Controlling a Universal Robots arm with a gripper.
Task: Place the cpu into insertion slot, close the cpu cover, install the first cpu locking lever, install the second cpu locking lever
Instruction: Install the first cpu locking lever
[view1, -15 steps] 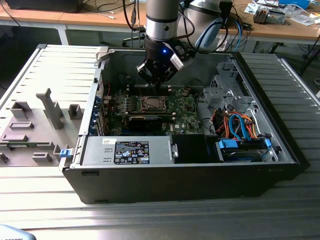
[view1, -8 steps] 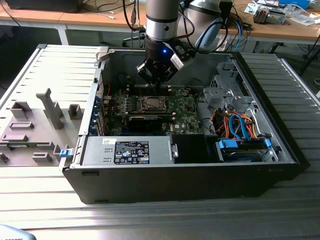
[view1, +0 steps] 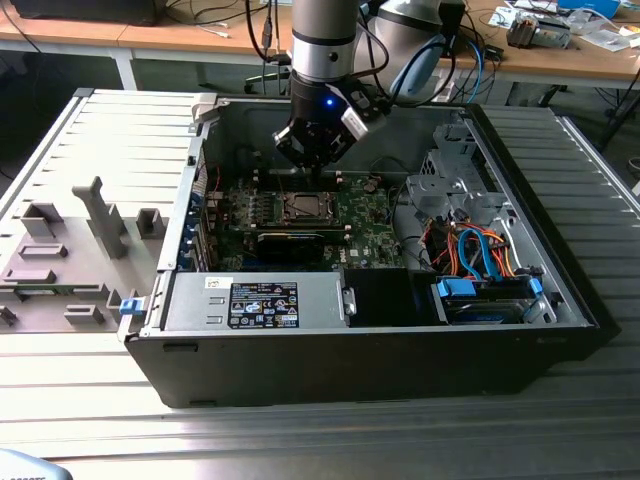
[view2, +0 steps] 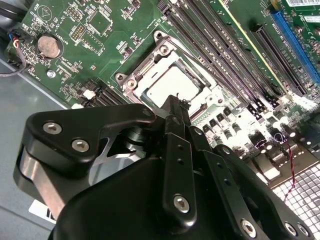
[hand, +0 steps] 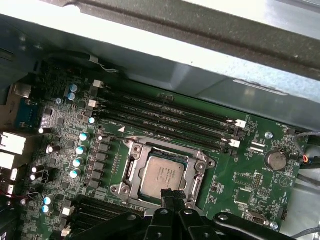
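The cpu (hand: 162, 174), a square silver-grey chip, lies flat in the insertion slot (hand: 129, 167) on the green board. It shows in both wrist views, also as the cpu (view2: 172, 84). The cpu cover (hand: 197, 172), a silver frame with a window, lies down around the chip. A thin wire lever (view2: 194, 60) runs along one side of the socket. My gripper (hand: 171, 193) hangs just above the socket's edge, its black fingers pressed together with nothing between them. In the exterior view the gripper (view1: 315, 150) is above the slot (view1: 300, 207) inside the open case.
Memory slots (hand: 170, 117) run along one side of the socket and a coin battery (hand: 275, 160) sits nearby. A long black card (view1: 290, 240), a labelled silver box (view1: 265, 303) and a drive cage with blue and orange cables (view1: 480, 255) fill the case. A grey fixture plate (view1: 70, 250) lies at the exterior view's left.
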